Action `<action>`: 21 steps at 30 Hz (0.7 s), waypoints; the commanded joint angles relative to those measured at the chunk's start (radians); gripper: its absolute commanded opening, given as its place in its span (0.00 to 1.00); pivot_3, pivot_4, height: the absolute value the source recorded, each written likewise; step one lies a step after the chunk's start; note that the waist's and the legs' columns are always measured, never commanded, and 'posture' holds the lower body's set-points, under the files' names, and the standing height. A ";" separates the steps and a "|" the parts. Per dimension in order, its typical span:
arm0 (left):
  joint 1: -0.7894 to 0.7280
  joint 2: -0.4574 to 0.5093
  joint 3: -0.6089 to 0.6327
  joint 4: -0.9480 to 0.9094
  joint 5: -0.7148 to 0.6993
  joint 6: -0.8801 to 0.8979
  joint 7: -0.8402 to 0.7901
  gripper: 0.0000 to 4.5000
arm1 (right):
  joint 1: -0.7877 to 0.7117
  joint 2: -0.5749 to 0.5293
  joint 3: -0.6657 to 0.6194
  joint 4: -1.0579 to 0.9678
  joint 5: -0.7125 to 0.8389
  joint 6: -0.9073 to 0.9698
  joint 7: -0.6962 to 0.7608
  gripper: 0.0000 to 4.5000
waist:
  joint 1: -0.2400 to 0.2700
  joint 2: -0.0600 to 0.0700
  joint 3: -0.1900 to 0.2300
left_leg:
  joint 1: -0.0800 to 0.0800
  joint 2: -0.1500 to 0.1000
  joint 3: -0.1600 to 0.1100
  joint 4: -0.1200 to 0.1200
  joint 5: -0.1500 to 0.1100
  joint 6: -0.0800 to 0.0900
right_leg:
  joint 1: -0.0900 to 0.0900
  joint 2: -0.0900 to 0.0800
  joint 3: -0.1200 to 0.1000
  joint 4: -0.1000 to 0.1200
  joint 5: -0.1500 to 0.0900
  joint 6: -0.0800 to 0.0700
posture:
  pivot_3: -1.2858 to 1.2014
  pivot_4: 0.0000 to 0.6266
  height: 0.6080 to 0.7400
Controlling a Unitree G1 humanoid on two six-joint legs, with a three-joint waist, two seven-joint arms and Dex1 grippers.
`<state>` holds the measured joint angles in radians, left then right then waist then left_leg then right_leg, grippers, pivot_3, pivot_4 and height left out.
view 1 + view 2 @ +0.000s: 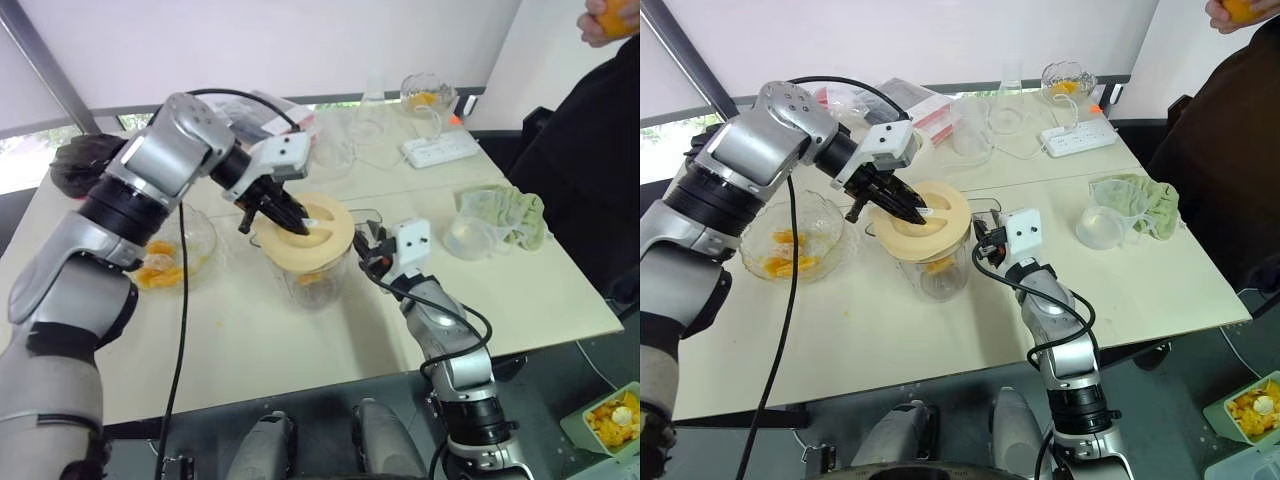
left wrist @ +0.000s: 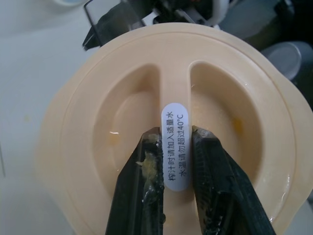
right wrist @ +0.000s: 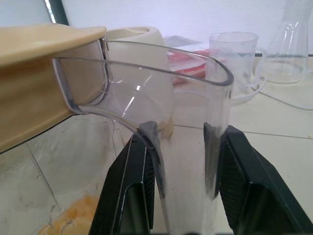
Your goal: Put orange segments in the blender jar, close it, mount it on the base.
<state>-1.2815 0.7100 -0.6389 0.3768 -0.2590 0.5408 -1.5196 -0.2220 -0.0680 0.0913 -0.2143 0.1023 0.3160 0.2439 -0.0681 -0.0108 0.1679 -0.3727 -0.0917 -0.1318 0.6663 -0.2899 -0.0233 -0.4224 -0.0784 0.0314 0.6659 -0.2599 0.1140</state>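
Found left fingers [image 2: 142,196] clenched on rib of lid [image 2: 88,122], lid atop jar [image 1: 952,285] beneath them. Found right fingers [image 3: 244,186] grasping handle [image 3: 217,98] between them. Saw segments [image 1: 310,279] inside. Judged closing in hand; next called for seating lid square, then mounting.

White table [image 1: 280,350], blender jar [image 1: 315,285], glass bowl [image 1: 800,245], power strip [image 1: 440,150], green cloth [image 1: 510,215]
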 commanded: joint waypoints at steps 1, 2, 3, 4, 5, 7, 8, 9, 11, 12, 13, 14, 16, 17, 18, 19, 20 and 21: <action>0.065 0.004 -0.026 -0.056 0.105 0.215 0.096 0.06 | -0.036 0.017 -0.007 -0.024 0.022 -0.046 0.001 0.34 | 0.000 0.001 0.000 | 0.000 0.000 0.000 0.000 0.000 0.000 | 0.000 0.000 0.000 0.000 0.000 0.000 | 0.52 0.24 1.00; 0.075 0.006 -0.014 -0.088 0.107 0.259 0.116 0.06 | -0.036 0.016 -0.007 -0.021 0.022 -0.048 0.002 0.34 | 0.000 0.001 0.000 | 0.000 0.000 0.000 0.000 0.000 0.000 | 0.000 0.000 0.000 0.000 0.000 0.000 | 0.52 0.24 1.00; 0.085 0.007 -0.002 -0.117 0.110 0.295 0.134 0.06 | -0.035 0.015 -0.008 -0.018 0.023 -0.050 0.004 0.34 | 0.001 0.001 -0.001 | 0.000 0.000 0.000 0.000 0.000 0.000 | 0.000 0.000 0.000 0.000 0.000 0.000 | 0.52 0.24 1.00; 0.091 0.004 0.013 -0.141 0.106 0.362 0.162 0.06 | -0.036 0.014 -0.008 -0.014 0.022 -0.052 0.006 0.34 | 0.001 0.001 -0.001 | 0.000 0.000 0.000 0.000 0.000 0.000 | 0.000 0.000 0.000 0.000 0.000 0.000 | 0.52 0.24 1.00; 0.095 0.001 0.025 -0.159 0.105 0.410 0.183 0.06 | -0.037 0.014 -0.008 -0.011 0.022 -0.054 0.007 0.34 | 0.001 0.001 -0.001 | 0.000 0.000 0.000 0.000 0.000 0.000 | 0.000 0.000 0.000 0.000 0.000 0.000 | 0.52 0.24 1.00; 0.108 -0.008 0.053 -0.199 0.107 0.492 0.243 0.06 | -0.041 0.012 -0.008 -0.003 0.023 -0.057 0.010 0.34 | 0.002 0.001 -0.002 | 0.000 0.000 0.000 0.000 0.000 0.000 | 0.000 0.000 0.000 0.000 0.000 0.000 | 0.52 0.24 1.00; 0.114 -0.011 0.063 -0.214 0.106 0.522 0.266 0.06 | -0.043 0.012 -0.008 0.000 0.023 -0.057 0.011 0.34 | 0.005 0.002 -0.002 | 0.000 0.000 0.000 0.000 0.000 0.000 | 0.000 0.000 0.000 0.000 0.000 0.000 | 0.52 0.24 1.00; 0.117 -0.014 0.072 -0.228 0.105 0.560 0.289 0.06 | -0.044 0.011 -0.007 0.003 0.022 -0.058 0.013 0.34 | 0.007 0.002 -0.003 | 0.000 0.000 0.000 0.000 0.000 0.000 | 0.000 0.000 0.000 0.000 0.000 0.000 | 0.52 0.24 1.00; 0.121 -0.022 0.091 -0.248 0.098 0.636 0.330 0.06 | -0.048 0.010 -0.007 0.009 0.023 -0.060 0.016 0.34 | 0.011 0.002 -0.004 | 0.000 0.000 0.000 0.000 0.000 0.000 | 0.001 0.000 0.000 0.000 0.000 0.000 | 0.52 0.24 1.00; 0.119 -0.024 0.094 -0.255 0.094 0.676 0.347 0.06 | -0.050 0.009 -0.007 0.012 0.022 -0.061 0.019 0.34 | 0.013 0.002 -0.005 | 0.001 0.000 0.000 0.000 0.000 0.000 | 0.001 0.000 0.000 0.000 0.000 0.000 | 0.52 0.24 1.00; 0.118 -0.025 0.100 -0.267 0.089 0.711 0.362 0.06 | -0.053 0.008 -0.006 0.014 0.022 -0.062 0.021 0.34 | 0.014 0.002 -0.005 | 0.001 0.000 0.000 0.000 0.000 0.000 | 0.001 0.000 0.000 0.000 0.000 0.000 | 0.52 0.24 1.00; 0.119 -0.025 0.103 -0.279 0.086 0.734 0.373 0.06 | -0.055 0.007 -0.006 0.016 0.022 -0.062 0.024 0.34 | 0.015 0.002 -0.005 | 0.001 0.000 0.000 0.000 0.000 -0.001 | 0.001 0.000 0.000 0.000 0.000 0.000 | 0.52 0.24 1.00; 0.123 -0.025 0.112 -0.302 0.080 0.763 0.393 0.06 | -0.059 0.006 -0.007 0.019 0.023 -0.063 0.028 0.34 | 0.017 0.003 -0.006 | 0.001 0.000 0.000 0.000 0.000 -0.001 | 0.001 0.000 0.000 0.000 0.000 0.000 | 0.52 0.24 1.00; 0.126 -0.024 0.117 -0.313 0.079 0.761 0.401 0.06 | -0.060 0.005 -0.008 0.021 0.023 -0.063 0.030 0.34 | 0.017 0.003 -0.006 | 0.001 0.000 0.000 0.000 0.000 -0.001 | 0.001 0.000 0.001 0.000 0.000 0.000 | 0.52 0.24 1.00; 0.135 -0.021 0.122 -0.328 0.079 0.738 0.403 0.06 | -0.062 0.005 -0.008 0.024 0.023 -0.064 0.031 0.34 | 0.017 0.003 -0.006 | 0.001 0.000 0.000 0.000 0.000 -0.001 | 0.001 0.000 0.001 0.000 0.000 0.000 | 0.52 0.24 1.00; 0.143 -0.018 0.128 -0.340 0.078 0.722 0.404 0.06 | -0.064 0.005 -0.009 0.026 0.023 -0.065 0.032 0.34 | 0.017 0.004 -0.006 | 0.001 0.000 0.000 -0.001 0.000 -0.001 | 0.000 0.000 0.001 0.000 0.000 0.000 | 0.52 0.24 1.00; 0.148 -0.017 0.134 -0.347 0.076 0.712 0.405 0.06 | -0.065 0.005 -0.009 0.028 0.023 -0.065 0.032 0.34 | 0.019 0.004 -0.007 | 0.001 0.000 0.000 -0.001 0.000 -0.001 | 0.000 0.000 0.001 0.000 0.000 0.000 | 0.52 0.24 1.00; 0.156 -0.015 0.142 -0.356 0.076 0.689 0.404 0.06 | -0.066 0.003 -0.010 0.030 0.022 -0.066 0.035 0.34 | 0.020 0.004 -0.007 | 0.001 0.000 0.000 -0.001 0.000 -0.001 | 0.000 0.000 0.001 0.000 0.000 0.000 | 0.52 0.24 1.00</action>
<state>-1.1736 0.6651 -0.4604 -0.0154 -0.2320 1.2295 -1.2018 -0.2636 -0.0726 0.0722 -0.1503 0.1027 0.2930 0.2615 -0.0482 -0.0072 0.1614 -0.3717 -0.0917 -0.1315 0.6657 -0.2895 -0.0245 -0.4222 -0.0787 0.0329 0.6658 -0.2598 0.1139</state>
